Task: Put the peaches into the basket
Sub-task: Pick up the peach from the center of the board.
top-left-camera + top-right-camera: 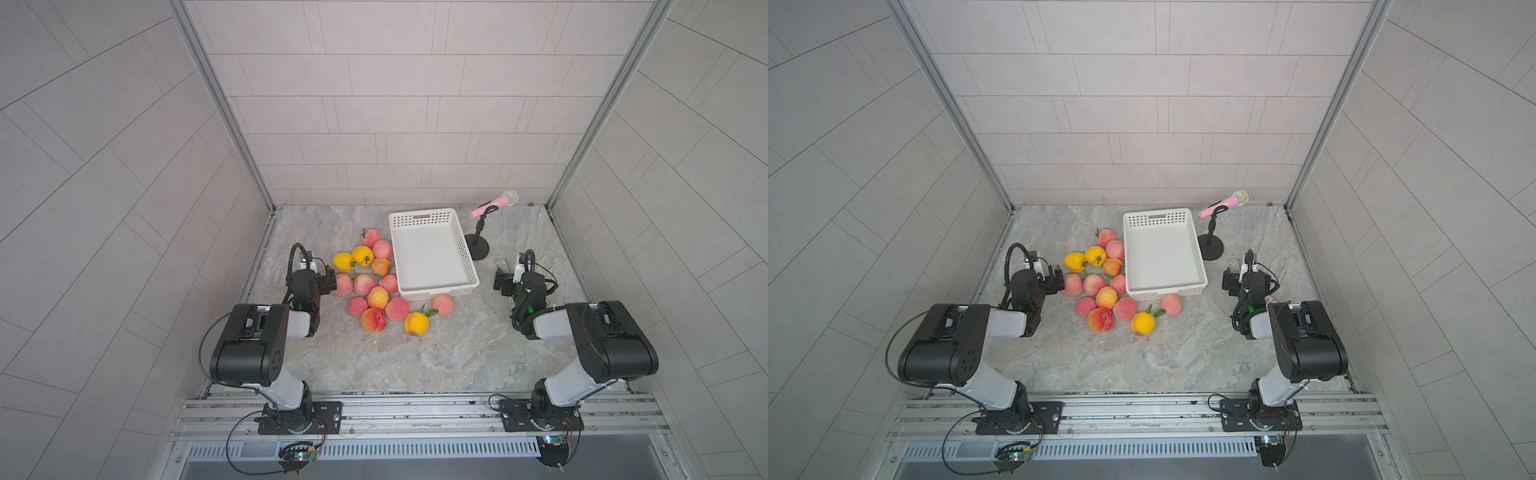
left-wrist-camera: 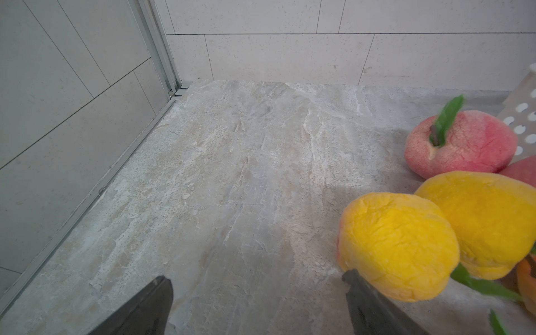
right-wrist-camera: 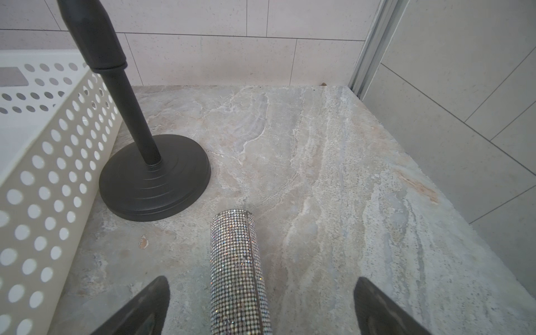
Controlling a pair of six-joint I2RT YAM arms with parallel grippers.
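Left claw (image 2: 255,275) stood spread, empty; yellow peach (image 2: 397,246) lay just beside one finger. Best bet was centring over it before closing. Right claw (image 3: 261,278) likewise spread, gripping nothing.

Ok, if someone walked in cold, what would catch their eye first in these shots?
The heap of pink and yellow peaches on the stone-look table, bunched along the left side of the empty white basket. Next, the pink microphone on a black stand by the basket's right side. Then a rhinestone-covered cylinder lying near that stand's base.
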